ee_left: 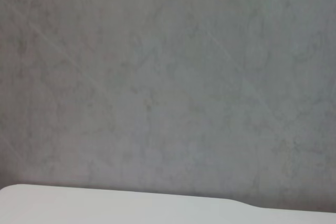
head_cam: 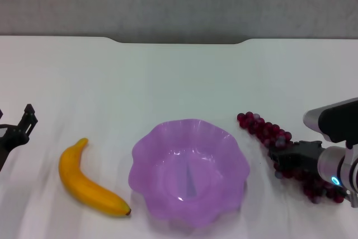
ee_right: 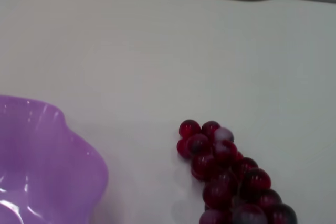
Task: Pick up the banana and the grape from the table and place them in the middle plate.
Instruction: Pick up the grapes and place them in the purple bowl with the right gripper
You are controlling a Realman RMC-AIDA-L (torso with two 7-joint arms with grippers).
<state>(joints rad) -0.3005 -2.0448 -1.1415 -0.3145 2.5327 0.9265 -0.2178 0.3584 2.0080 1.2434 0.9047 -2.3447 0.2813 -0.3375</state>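
The banana lies on the white table at the front left, dark tip toward the purple plate. The plate stands front centre and holds nothing. The grape bunch lies on the table to the plate's right, running diagonally toward the front. My right gripper is low over the middle of the bunch and covers part of it. The right wrist view shows the bunch's far end on the table beside the plate's rim. My left gripper is at the far left edge, left of the banana and apart from it.
The table's far edge has a notch with a grey wall behind it. The left wrist view shows only that wall and a strip of table. Bare tabletop lies behind the plate and between the plate and each fruit.
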